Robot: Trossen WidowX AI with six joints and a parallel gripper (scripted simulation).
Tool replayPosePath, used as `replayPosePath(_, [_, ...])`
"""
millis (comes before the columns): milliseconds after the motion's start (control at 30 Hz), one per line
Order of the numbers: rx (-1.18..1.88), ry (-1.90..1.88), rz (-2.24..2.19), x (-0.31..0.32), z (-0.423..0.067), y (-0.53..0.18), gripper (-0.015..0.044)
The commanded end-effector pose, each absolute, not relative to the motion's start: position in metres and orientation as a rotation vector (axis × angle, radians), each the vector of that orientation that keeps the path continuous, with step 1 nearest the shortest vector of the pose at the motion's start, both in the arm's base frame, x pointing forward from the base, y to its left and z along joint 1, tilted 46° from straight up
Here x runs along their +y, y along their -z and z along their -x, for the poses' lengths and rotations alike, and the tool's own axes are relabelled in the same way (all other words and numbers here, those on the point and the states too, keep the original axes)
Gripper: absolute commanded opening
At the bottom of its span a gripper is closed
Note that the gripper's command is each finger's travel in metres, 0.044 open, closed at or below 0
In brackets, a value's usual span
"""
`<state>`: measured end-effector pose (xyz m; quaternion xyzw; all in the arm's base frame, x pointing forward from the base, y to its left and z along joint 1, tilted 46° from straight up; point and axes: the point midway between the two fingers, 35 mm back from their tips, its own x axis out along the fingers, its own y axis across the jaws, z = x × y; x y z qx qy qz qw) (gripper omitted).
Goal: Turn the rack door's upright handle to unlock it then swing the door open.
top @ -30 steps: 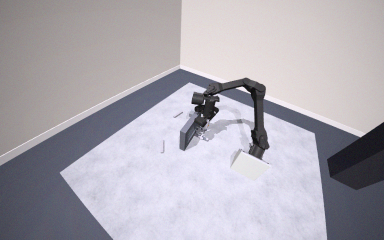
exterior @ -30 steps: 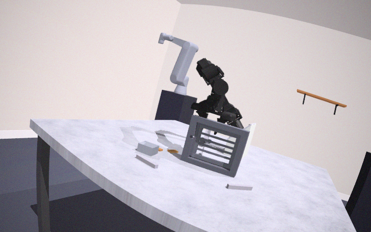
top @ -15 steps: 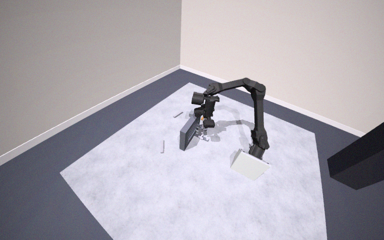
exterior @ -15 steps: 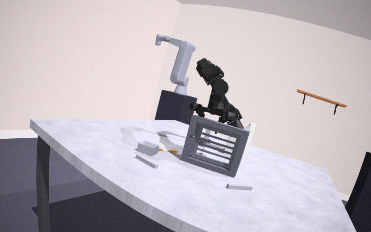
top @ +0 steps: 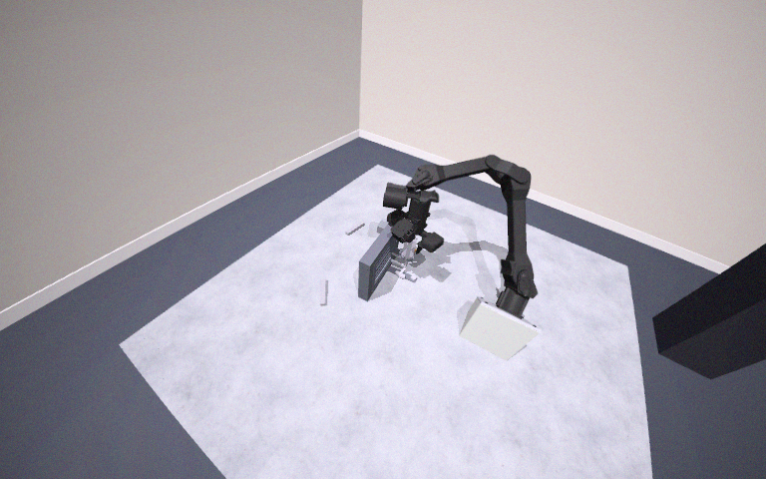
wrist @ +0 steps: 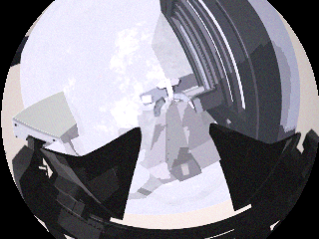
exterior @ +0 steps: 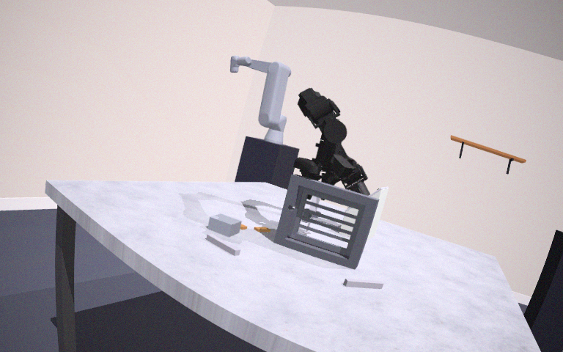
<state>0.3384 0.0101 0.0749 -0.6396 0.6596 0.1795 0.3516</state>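
The dark grey rack frame (top: 364, 276) (exterior: 284, 228) (wrist: 256, 75) stands upright on the table (top: 338, 395) (exterior: 423, 248). Its slatted door (exterior: 355, 228) appears in line with the frame, looking closed. The pale grey handle (top: 407, 249) (wrist: 174, 121) is upright on the arm's side of the door. My gripper (top: 416, 242) (wrist: 175, 130) is open above and around the handle, with one black finger on each side. Gaps show beside the handle in the wrist view. The gripper hides part of the handle in the top view, and its exact turn is unclear.
A light grey block (exterior: 223, 225) and orange pieces (exterior: 262, 229) lie beside the frame. Two pale bars (top: 323, 292) (top: 355, 229) (exterior: 223, 244) (exterior: 363, 284) lie on its far side from the arm. The arm's white base block (top: 500, 330) (wrist: 47, 117) stands on the table.
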Motion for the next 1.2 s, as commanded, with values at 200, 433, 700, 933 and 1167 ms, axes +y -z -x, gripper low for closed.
replayPosePath(200, [1.672, -0.963, 2.006, 0.0093, -0.3406, -0.0738, 0.0298])
replayPosePath(433, [1.672, -0.963, 2.006, 0.0093, -0.3406, -0.0738, 0.0298])
replayPosePath(700, [1.672, -0.963, 2.006, 0.0093, -0.3406, -0.0738, 0.0251])
replayPosePath(933, [1.672, -0.963, 2.006, 0.0093, -0.3406, -0.0738, 0.0204])
replayPosePath(1167, [1.672, -0.963, 2.006, 0.0093, -0.3406, -0.0738, 0.0158])
